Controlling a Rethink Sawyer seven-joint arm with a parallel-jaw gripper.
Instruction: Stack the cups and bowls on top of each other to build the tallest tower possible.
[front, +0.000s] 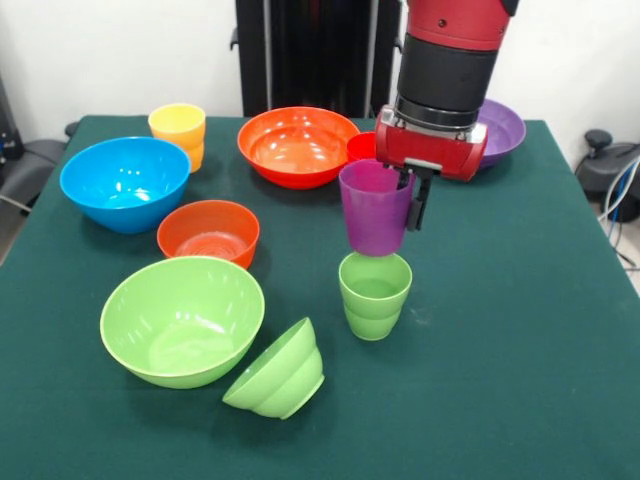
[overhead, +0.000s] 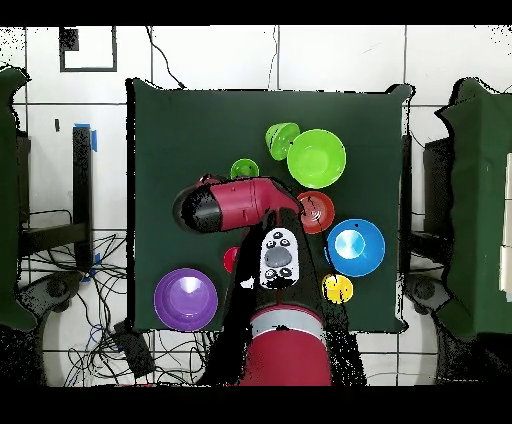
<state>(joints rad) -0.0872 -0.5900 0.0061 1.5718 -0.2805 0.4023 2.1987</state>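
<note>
My gripper (front: 398, 200) is shut on the rim of the purple cup (front: 374, 208) and holds it upright behind the light green cup (front: 375, 296). The purple cup's base is level with the green cup's rim; whether they touch I cannot tell. The yellow cup (front: 178, 130) stands at the back left. The red cup (front: 362, 147) is half hidden behind the gripper. In the overhead view the arm (overhead: 235, 205) hides the purple cup; the green cup (overhead: 244, 169), red cup (overhead: 231, 259) and yellow cup (overhead: 337, 289) show.
The blue bowl (front: 125, 182), large orange bowl (front: 298, 145), purple bowl (front: 503, 130), small orange-red bowl (front: 208, 232) and large green bowl (front: 182, 318) sit upright. The small green bowl (front: 278, 370) lies tipped on its side against the large green one.
</note>
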